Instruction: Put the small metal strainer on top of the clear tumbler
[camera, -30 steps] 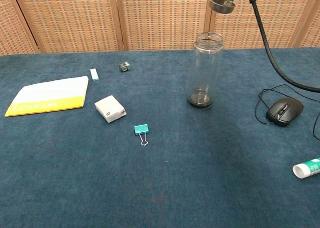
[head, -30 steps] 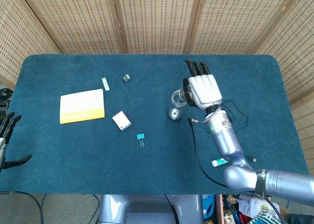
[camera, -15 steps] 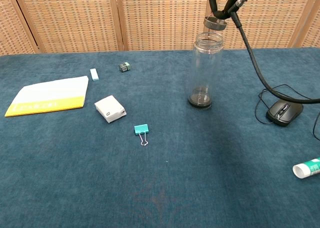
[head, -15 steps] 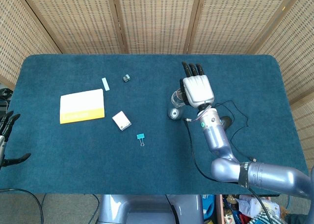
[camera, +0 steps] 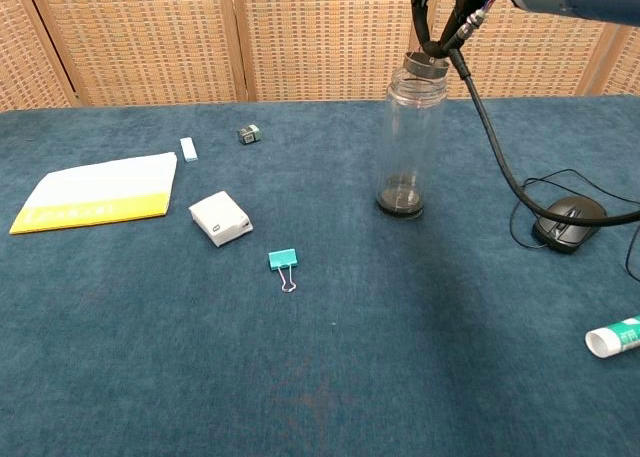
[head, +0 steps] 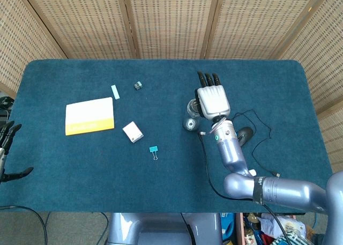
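The right hand (camera: 440,12) grips the small metal strainer (camera: 426,61), just below its fingers, at the clear tumbler (camera: 408,142) mouth. An off-centre release could tip the strainer onto the surface (camera: 330,357).

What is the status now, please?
Right hand holds small metal strainer at rim of clear tumbler. Left hand open, idle at table edge. Nothing in the way.

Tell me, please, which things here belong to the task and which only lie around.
Belong to the task:
small metal strainer
clear tumbler
right robot hand, holding the strainer at the tumbler's mouth

Only lying around:
yellow booklet
white box
teal binder clip
computer mouse
tube
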Controlling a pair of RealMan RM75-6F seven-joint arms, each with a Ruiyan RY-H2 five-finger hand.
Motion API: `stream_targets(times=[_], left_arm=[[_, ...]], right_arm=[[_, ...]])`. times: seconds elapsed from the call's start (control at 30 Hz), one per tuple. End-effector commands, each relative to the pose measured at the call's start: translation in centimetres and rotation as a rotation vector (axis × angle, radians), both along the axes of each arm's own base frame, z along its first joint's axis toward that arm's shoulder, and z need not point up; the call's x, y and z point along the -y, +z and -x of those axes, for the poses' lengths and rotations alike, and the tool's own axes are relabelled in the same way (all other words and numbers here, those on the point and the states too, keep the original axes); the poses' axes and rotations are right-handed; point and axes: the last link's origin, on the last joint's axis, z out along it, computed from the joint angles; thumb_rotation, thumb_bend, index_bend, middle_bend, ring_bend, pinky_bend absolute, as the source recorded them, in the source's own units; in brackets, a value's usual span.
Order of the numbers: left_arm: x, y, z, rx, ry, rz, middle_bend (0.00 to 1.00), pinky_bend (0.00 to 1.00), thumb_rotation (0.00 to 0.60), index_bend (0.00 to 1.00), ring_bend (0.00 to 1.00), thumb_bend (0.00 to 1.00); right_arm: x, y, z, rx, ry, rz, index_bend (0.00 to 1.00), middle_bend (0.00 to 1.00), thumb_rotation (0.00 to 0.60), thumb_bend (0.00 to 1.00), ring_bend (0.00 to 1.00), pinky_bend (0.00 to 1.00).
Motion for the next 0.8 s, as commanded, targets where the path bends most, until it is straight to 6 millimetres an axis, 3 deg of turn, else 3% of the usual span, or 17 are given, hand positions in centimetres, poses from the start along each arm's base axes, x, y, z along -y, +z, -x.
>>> stream_targets(times=[0.03,0.8], left_arm=[[0.0,0.1,0.0,0.001,0.0,-0.001,0.0,0.0,0.6,0.0,0.0,0.08],[-0.1,0.1,0.1,0.003,-0.001,0.0,0.0,0.0,0.6,0.0,0.0,0.08]], right_arm=[[0.0,-0.1,0.0,-0.003,0.001,0.001,0.7,0.0,0.6,0.62,0.0,0.0],[0.4,-1.2,0.3,-0.03,-0.031,0.009,0.7,0.0,0.6,0.62,0.0,0.0]])
